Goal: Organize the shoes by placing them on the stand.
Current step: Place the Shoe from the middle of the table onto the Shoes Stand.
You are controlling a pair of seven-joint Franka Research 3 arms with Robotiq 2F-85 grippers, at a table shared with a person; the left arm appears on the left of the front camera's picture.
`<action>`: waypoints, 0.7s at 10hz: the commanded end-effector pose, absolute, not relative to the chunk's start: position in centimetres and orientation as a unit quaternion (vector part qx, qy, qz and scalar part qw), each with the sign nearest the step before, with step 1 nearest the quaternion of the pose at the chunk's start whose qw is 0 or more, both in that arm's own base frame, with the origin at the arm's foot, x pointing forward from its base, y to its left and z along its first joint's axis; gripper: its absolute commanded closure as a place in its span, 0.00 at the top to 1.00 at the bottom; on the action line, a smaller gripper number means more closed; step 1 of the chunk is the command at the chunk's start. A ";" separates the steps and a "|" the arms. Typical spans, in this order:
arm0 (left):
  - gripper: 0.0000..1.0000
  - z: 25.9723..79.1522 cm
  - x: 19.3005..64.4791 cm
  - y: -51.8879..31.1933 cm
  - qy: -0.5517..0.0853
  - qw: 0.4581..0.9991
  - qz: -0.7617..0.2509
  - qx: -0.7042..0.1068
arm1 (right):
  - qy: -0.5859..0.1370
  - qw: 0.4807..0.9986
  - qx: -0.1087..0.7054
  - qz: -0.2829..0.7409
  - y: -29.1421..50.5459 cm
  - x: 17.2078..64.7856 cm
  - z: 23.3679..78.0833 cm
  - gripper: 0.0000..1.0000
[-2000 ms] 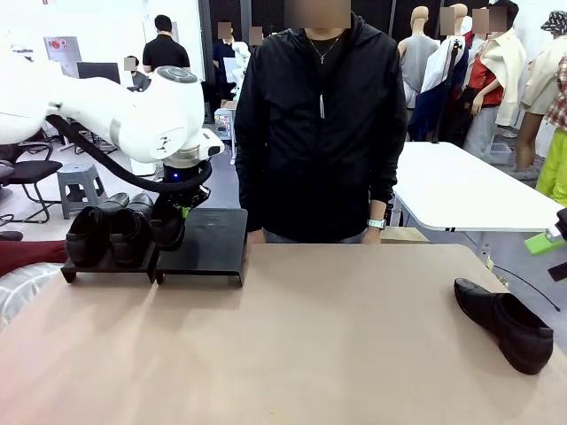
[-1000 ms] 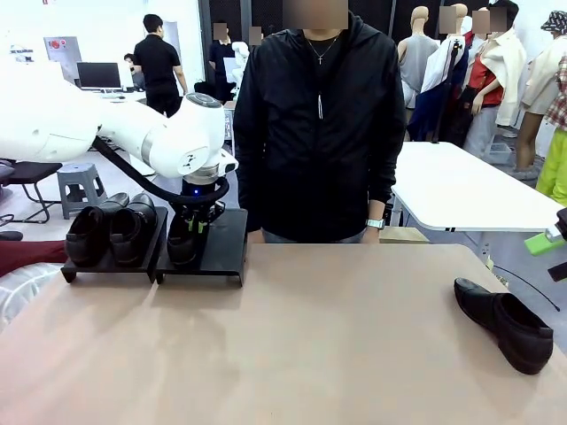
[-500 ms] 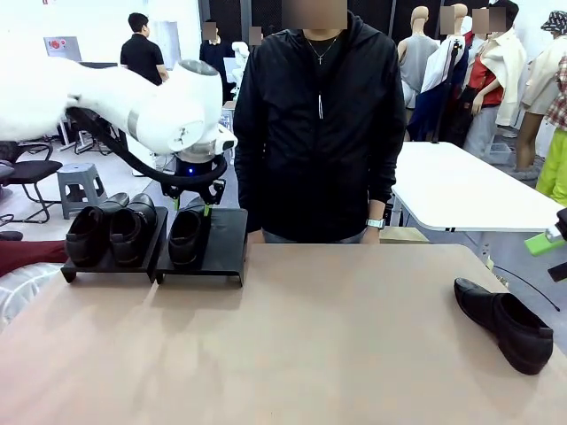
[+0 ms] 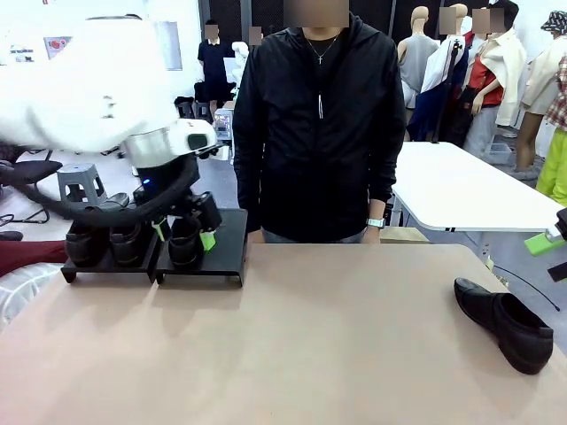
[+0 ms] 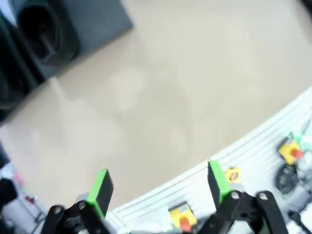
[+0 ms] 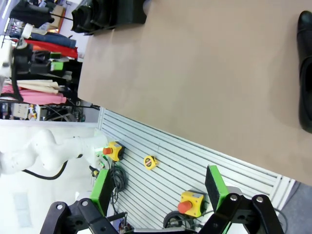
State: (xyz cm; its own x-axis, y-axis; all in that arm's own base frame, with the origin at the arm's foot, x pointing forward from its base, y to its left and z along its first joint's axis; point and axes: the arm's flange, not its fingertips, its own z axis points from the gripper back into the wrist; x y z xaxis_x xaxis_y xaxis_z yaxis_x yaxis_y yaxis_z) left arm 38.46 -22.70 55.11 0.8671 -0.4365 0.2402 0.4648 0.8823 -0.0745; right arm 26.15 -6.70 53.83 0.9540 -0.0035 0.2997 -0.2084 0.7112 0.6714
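Observation:
Two glossy black shoes [image 4: 104, 241] sit side by side on the left platform of the stand [image 4: 106, 268]. A third shoe [image 4: 184, 244] rests on the left half of the right platform [image 4: 224, 241]. My left gripper [image 4: 183, 234] hangs open just in front of and above that shoe, its green pads either side and apart from it. In the left wrist view the left gripper [image 5: 160, 184] is open and holds nothing, with that shoe [image 5: 46, 34] at the top left. The fourth shoe [image 4: 505, 324] lies on the table at the right. My right gripper [image 6: 158, 187] is open over the table's near edge, with that shoe [image 6: 306, 73] at the frame's right edge.
A person in a black jacket [image 4: 319, 124] stands at the far side, to the right of the stand, arms down. The tan tabletop [image 4: 310, 336] stretches bare between the stand and the lone shoe. A white table [image 4: 461, 186] stands behind at the right.
My left gripper has opened and let go of the third shoe on the right platform. The arm then rose and swung back toward the near left.

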 end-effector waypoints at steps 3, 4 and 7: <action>1.00 49.7 30.8 -9.2 -0.247 0.923 -0.135 -0.262 | -0.141 0.916 0.371 0.066 -7.1 26.1 54.0 1.00; 1.00 48.9 30.6 -7.1 -0.269 0.912 -0.086 -0.296 | -0.141 0.916 0.371 0.066 -7.1 26.1 54.0 1.00; 1.00 52.6 33.4 -6.3 -0.251 0.921 -0.065 -0.290 | -0.141 0.916 0.371 0.066 -7.1 26.1 54.0 1.00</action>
State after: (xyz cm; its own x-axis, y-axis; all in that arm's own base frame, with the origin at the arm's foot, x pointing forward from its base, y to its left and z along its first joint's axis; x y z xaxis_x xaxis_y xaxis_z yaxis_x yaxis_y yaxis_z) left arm 34.04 -4.33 52.24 0.8605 0.0977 0.5000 0.2294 0.8020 -0.5515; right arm 26.13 -6.72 53.85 0.9541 -0.0035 0.2995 -0.2082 0.7111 0.6715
